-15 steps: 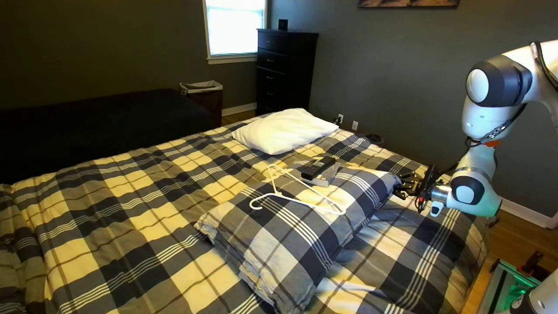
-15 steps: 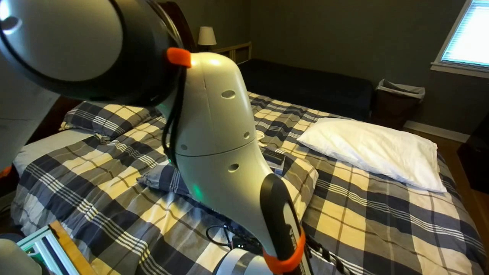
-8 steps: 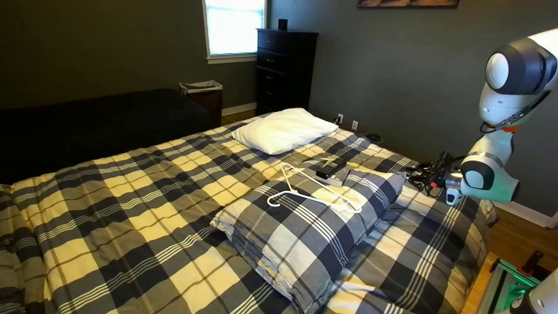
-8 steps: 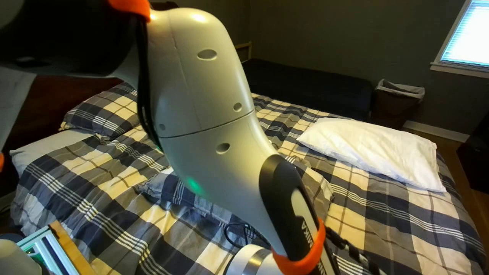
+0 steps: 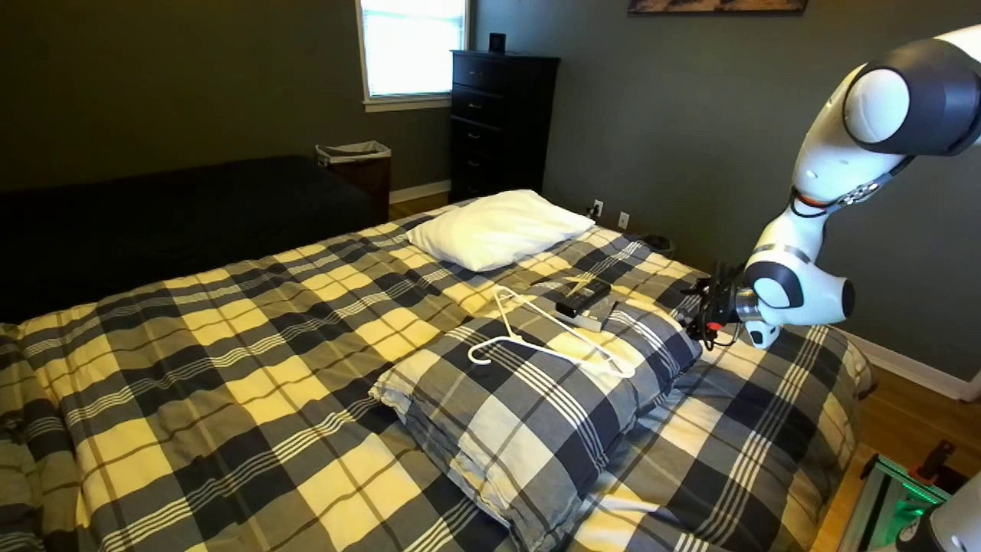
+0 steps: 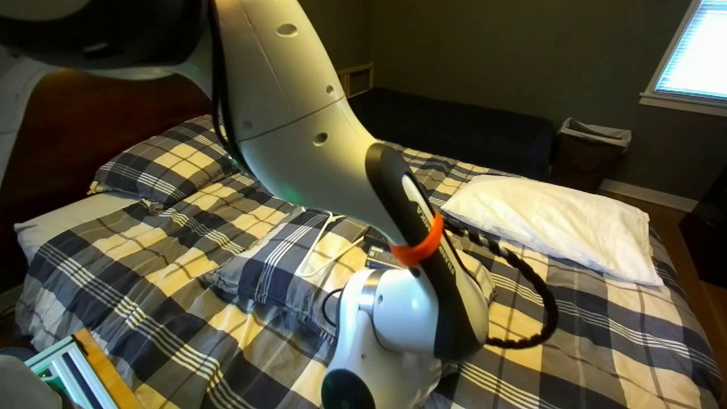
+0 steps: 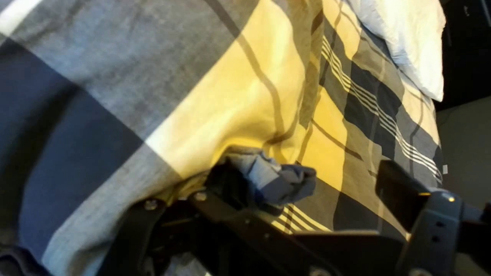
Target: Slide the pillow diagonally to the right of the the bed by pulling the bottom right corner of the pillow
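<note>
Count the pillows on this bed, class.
3: the plaid pillow under the hanger, the white pillow toward the dresser, another plaid pillow by the headboard. The arm may hide more.

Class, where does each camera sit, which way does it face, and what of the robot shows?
An exterior view: raised, facing down across the bed to the dresser; arm and gripper at picture right.
An exterior view: close to the arm filling its foreground, facing across the bed to the far wall.
Wrist view: behind the gripper fingers seen at the bottom, facing over the plaid pillow toward the white pillow.
Both exterior views share the bed, arm, white pillow and lined bin.
</note>
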